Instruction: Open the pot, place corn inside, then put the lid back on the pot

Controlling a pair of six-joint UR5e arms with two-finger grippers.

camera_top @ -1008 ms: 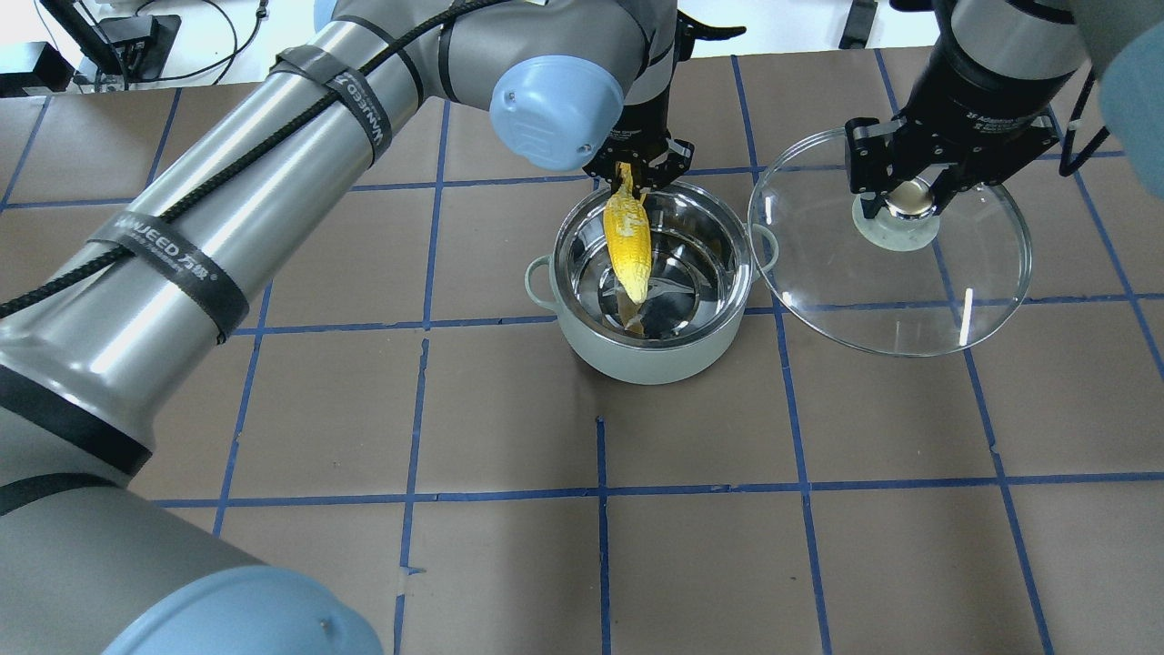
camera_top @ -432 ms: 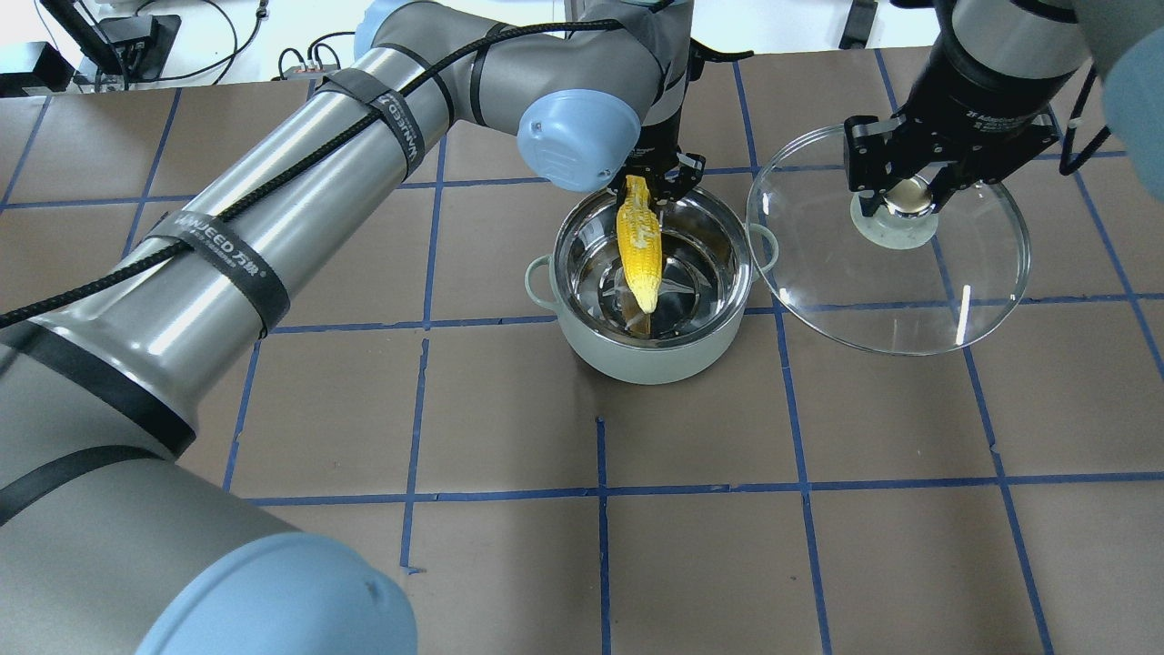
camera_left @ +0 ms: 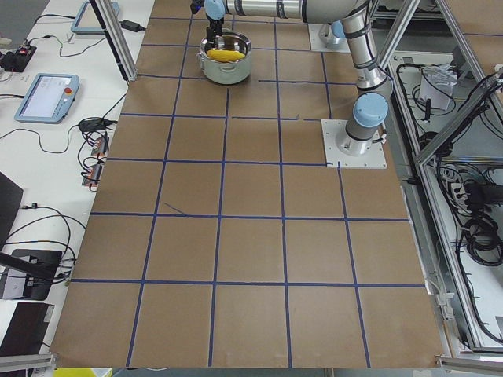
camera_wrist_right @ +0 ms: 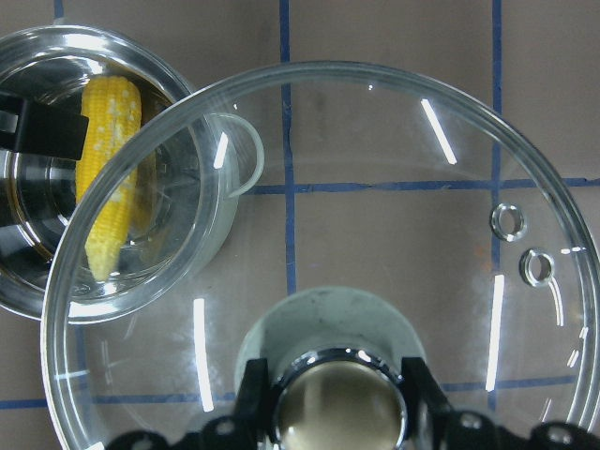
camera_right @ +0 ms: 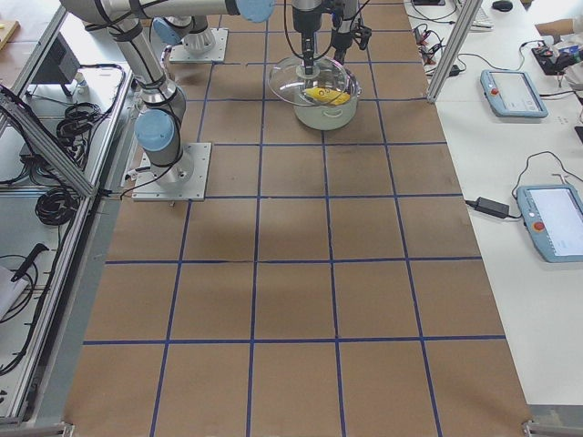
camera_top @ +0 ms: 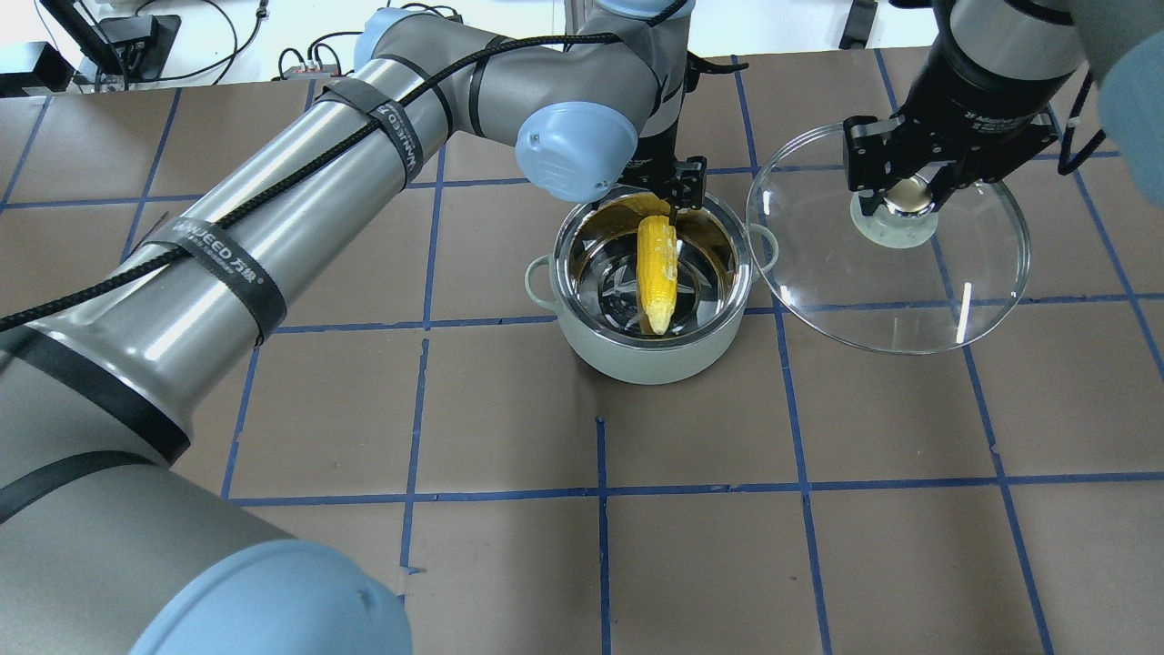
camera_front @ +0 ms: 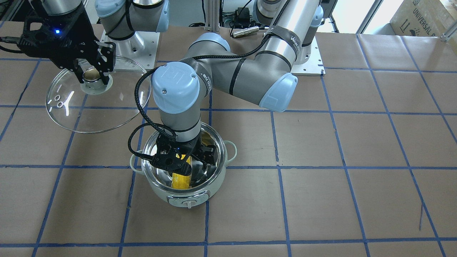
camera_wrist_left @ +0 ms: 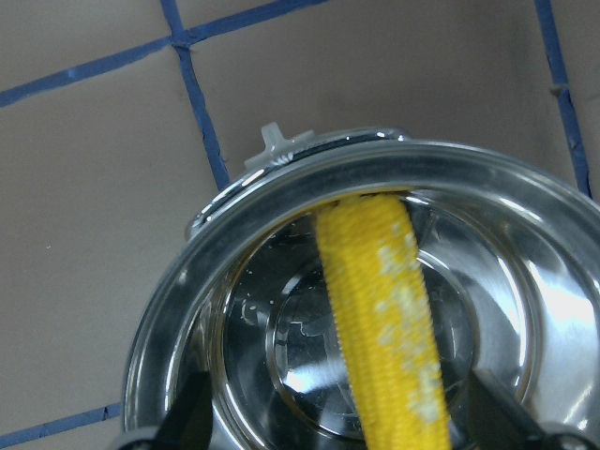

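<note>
Centre: your left fingers, released, flank the corn inside the pot; upper right, right fingers clench the lid.

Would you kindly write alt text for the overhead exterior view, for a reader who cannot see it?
A yellow corn cob lies inside the open pale-green pot at the middle of a brown, blue-gridded table. The left arm holds its jaws open over the pot's far rim; the right arm grips the glass lid by its knob, right of the pot.
</note>
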